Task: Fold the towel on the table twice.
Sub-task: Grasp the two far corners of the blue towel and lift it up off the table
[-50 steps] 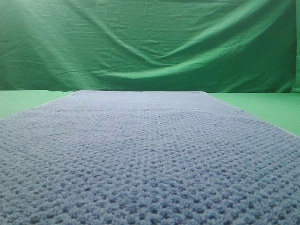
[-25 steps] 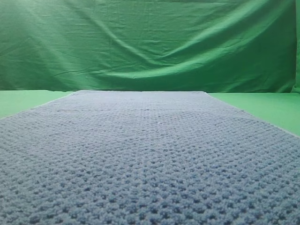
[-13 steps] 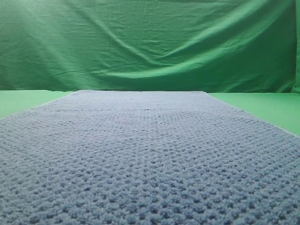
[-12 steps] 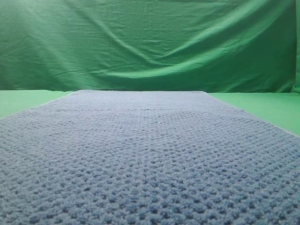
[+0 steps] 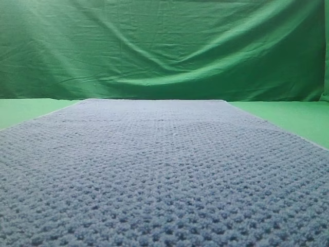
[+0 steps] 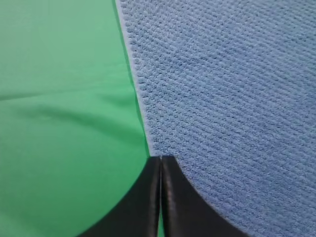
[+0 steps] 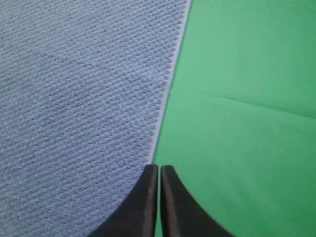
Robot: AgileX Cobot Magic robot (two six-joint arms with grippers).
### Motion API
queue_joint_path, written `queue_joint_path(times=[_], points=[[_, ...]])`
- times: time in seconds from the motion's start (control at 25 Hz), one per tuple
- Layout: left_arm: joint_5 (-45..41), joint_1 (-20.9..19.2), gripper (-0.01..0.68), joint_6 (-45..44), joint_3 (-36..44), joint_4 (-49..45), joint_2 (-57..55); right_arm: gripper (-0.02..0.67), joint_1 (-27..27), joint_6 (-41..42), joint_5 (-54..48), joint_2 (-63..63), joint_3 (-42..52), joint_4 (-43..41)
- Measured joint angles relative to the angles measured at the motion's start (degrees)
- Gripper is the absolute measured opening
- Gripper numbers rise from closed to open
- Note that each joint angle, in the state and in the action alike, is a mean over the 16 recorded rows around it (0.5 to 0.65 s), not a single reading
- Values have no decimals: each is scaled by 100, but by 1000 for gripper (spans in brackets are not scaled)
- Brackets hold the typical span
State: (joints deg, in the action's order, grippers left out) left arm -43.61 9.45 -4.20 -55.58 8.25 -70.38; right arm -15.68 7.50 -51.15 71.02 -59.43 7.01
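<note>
While the towel (image 5: 164,175) lies spread flat and unfolded on the table (image 5: 288,116), running from the near edge of the high view back toward the wrinkled green backdrop (image 5: 164,46), both arms sit right over its long side edges. Left pincer (image 6: 160,160): jaws clenched together, nothing between them, tips right at the towel's left hem where blue weave meets green table. Right pincer (image 7: 158,168): same story, clenched on nothing, tips at the right hem.

Now the risks, as I read them. With the jaws pressed together, neither pincer can take the hem; each needs to part first, and if it comes down clenched it will likely just push the cloth and ruck the edge. This weave looks thick and soft, so a shallow pinch could slip off mid-lift and drop one side, leaving a skewed fold. If the two sides are not gripped at matching spots, the first fold probably lands crooked and the second one inherits that. A jaw could also scrape the table instead of getting under the hem.

Containers? None in view, so nothing is held in any.
</note>
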Motion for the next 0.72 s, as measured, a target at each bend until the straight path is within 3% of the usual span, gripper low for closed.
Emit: queue_joint_path(times=[0.52,0.72], points=[[18,0,3,-475,-1239,-9,-2396,3,-192,-211,6,2658,-1274,-4],[73,0,62,-510,-1511,-12,-3018,80,-192,-175,108,3319,-1652,68]])
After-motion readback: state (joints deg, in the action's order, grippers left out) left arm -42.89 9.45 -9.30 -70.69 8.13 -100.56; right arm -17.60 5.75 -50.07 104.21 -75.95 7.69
